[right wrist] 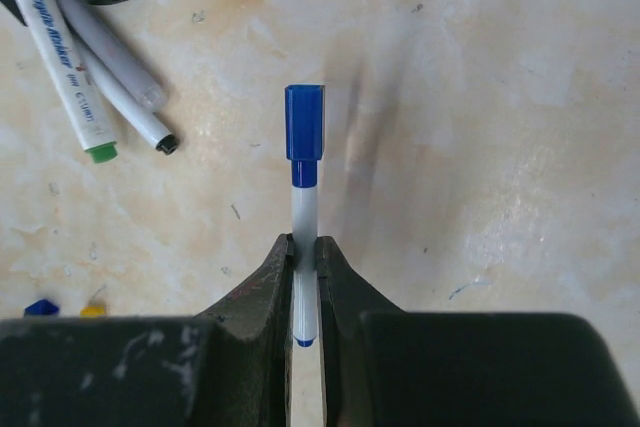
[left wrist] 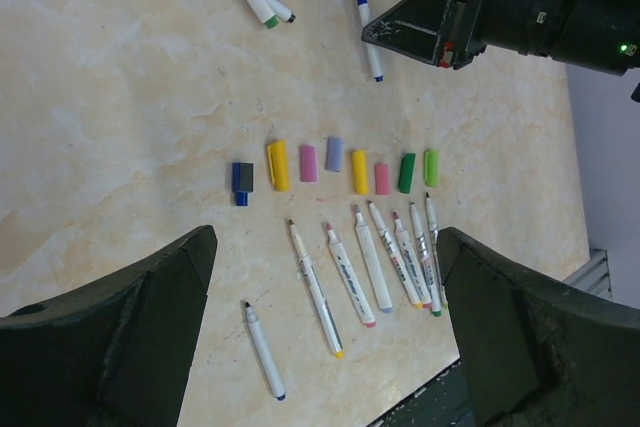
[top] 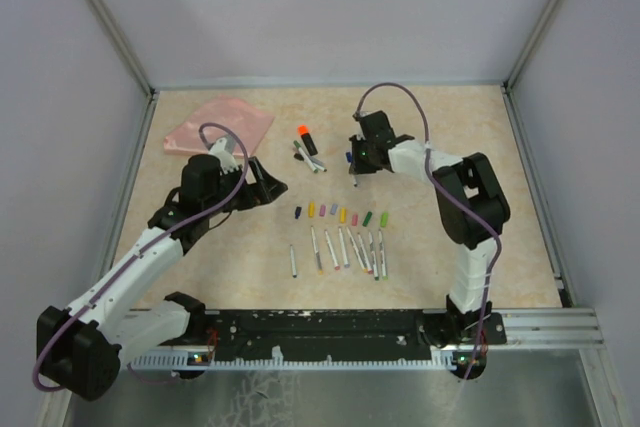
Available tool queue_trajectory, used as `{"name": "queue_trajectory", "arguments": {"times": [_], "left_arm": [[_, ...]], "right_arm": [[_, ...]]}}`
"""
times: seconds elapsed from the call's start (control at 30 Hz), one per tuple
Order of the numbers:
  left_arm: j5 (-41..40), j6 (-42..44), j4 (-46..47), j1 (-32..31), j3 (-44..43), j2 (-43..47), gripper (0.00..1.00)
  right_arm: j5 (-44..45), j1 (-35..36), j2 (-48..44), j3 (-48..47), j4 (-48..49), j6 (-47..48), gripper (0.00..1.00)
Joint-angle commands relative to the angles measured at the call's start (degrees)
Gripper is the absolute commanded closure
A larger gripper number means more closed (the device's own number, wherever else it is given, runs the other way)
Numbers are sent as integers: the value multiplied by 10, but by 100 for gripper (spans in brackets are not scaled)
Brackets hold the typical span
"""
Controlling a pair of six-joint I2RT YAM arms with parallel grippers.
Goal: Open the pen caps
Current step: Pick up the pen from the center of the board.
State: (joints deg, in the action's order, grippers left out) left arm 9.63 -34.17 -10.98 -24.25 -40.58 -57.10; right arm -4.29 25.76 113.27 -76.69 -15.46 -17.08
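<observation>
- The short blue plastic cap (right wrist: 304, 135) is seated on the end of a thin white pen barrel (right wrist: 304, 212). It lies just beyond the right gripper (right wrist: 305, 247), toward the far middle of the marbled beige table (top: 450, 127).
- The right gripper is clenched on the barrel below the cap, so the cap itself is left free.
- The left gripper (left wrist: 327, 237) is spread wide and empty. It hovers to the left of the row of removed coloured caps (left wrist: 334, 153) and the bare pens (left wrist: 371, 259) laid beneath them.
- For the step in hand, the barrel is to be held firm, and the blue cap is to be pinched by the left gripper across its sides only.
- The pull is to be made straight along the barrel's axis. A sideways pull is judged likely to slip the thin barrel out of the grip.
</observation>
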Motion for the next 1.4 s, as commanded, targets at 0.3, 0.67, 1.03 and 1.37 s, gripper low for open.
{"name": "queue_trajectory", "arguments": {"times": [0.3, 0.67, 1.03, 1.37], "left_arm": [[92, -42, 102, 2, 0, 16, 4], [121, -65, 138, 2, -1, 12, 4], [164, -115, 213, 2, -2, -17, 4], [199, -158, 285, 2, -4, -63, 4]], "right_arm": [[-106, -24, -172, 136, 231, -127, 100], [-165, -24, -261, 235, 356, -228, 100], [-206, -20, -300, 302, 441, -305, 100], [-218, 10, -301, 320, 482, -333, 100]]}}
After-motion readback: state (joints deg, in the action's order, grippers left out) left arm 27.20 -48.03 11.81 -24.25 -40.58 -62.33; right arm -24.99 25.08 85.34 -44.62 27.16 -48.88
